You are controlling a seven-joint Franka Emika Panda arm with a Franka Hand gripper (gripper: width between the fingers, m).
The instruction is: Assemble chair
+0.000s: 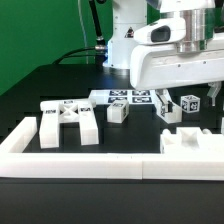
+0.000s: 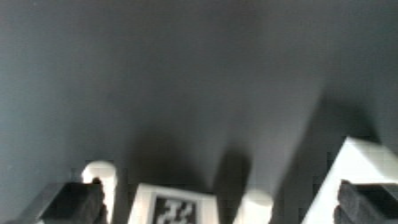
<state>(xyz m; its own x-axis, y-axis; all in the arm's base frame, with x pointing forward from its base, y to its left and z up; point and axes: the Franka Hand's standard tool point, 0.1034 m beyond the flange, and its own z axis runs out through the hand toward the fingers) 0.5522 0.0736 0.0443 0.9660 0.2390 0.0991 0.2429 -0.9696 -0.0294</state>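
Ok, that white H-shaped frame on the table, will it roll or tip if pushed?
Probably slides, not rolls: the frame lies flat, with blocky square edges. Its thick bars look stiff. Likely light, given the open gaps between the bars.

Arm [image 1: 128, 35] bent forward and low — hand [image 2: 228, 160] fully open, holding nothing.

A green backdrop [image 1: 40, 25] is seen behind the scene at the exterior view's left. The work surface is formed by a matte black desk [image 1: 40, 85], on which soft light is reflected in dull grey patches. The desk's near side is bounded by a long white border wall [image 1: 90, 165]. The marker board [image 1: 127, 98] is laid flat farther back. In the wrist view the desk is shown as a blurred, dark grey plane.
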